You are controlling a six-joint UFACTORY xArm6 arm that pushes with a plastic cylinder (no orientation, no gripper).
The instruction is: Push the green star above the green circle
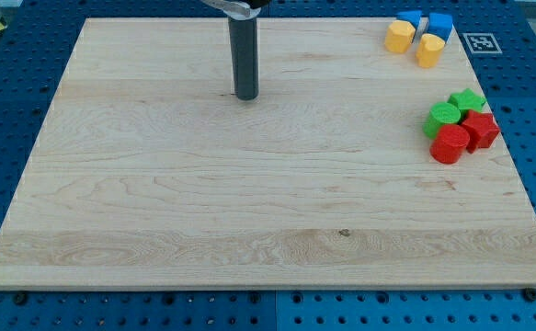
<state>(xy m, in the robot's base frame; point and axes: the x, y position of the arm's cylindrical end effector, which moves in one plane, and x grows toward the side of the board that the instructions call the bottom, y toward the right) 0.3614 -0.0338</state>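
Observation:
The green star (468, 99) lies near the board's right edge, just up and right of the green circle (443, 118), and the two touch. A red circle (450, 144) sits below the green circle, and a red star-like block (479, 130) sits below the green star. My tip (245, 95) rests on the board in the upper middle, far to the left of these blocks and touching none.
At the top right corner are a yellow hexagon-like block (400, 37), a yellow heart-like block (429, 50) and two blue blocks (409, 20) (440, 25). A marker tag (478, 42) lies off the wooden board (249, 202) to the right.

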